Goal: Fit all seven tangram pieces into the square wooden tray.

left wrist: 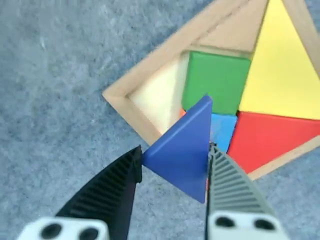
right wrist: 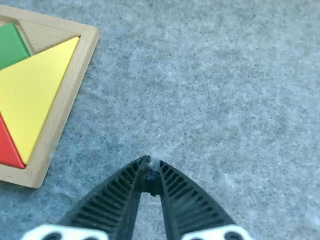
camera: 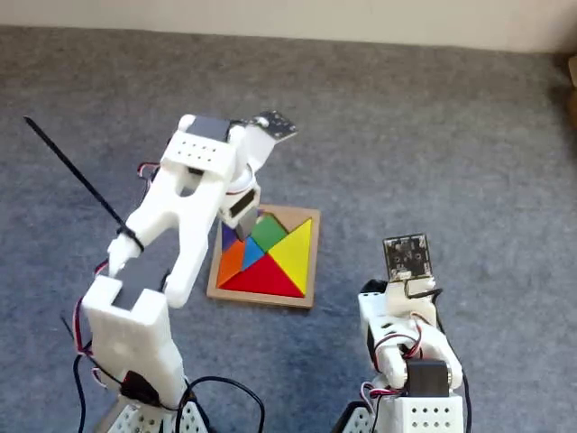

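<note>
The square wooden tray (camera: 309, 271) lies on grey carpet with a yellow triangle (camera: 296, 253), red triangle (camera: 261, 278), green square (camera: 268, 231) and orange piece (camera: 232, 262) set in it. My left gripper (left wrist: 175, 160) is opening around a dark blue triangle (left wrist: 182, 150), just above the tray's corner (left wrist: 117, 97). Under it, bare tray floor (left wrist: 157, 97) lies beside the green square (left wrist: 215, 80), and a light blue piece (left wrist: 222, 130) sits below. My right gripper (right wrist: 150, 162) is shut with nothing in it, over carpet beside the tray (right wrist: 60, 115).
A thin black rod (camera: 72, 171) sticks out diagonally from the left arm (camera: 171, 225). The right arm (camera: 406, 334) sits folded near the front right, cables at its base. Carpet extends around the tray on all sides.
</note>
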Motion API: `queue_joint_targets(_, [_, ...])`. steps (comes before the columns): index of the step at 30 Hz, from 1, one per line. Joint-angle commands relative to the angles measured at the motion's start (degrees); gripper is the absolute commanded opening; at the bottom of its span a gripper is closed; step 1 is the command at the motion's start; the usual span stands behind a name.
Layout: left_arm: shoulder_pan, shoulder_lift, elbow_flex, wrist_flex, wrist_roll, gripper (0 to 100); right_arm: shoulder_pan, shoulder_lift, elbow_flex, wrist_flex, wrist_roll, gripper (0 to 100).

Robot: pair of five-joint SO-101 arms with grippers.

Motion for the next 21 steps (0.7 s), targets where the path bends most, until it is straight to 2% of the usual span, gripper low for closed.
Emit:
queue_joint_targets(1, [-0.31, 1.54, -7.08, 2.55, -0.26, 25, 0.66, -1.1, 5.85, -0.22, -0.09, 0.4])
queue_joint_targets(11, [-1.8, 3.03, -13.23, 7.82, -0.26, 27, 0.66, -1.1, 5.85, -0.22, -0.09, 0.4])
queue_joint_targets(16, [-1.8, 3.65, -12.62, 7.65, -0.26, 21, 0.66, -1.1, 5.85, -0.22, -0.09, 0.4])
queue_joint_targets(21, [-1.8, 3.65, -9.8, 5.63, -0.26, 20, 0.66, -1.1, 5.85, -0.22, -0.09, 0.4])
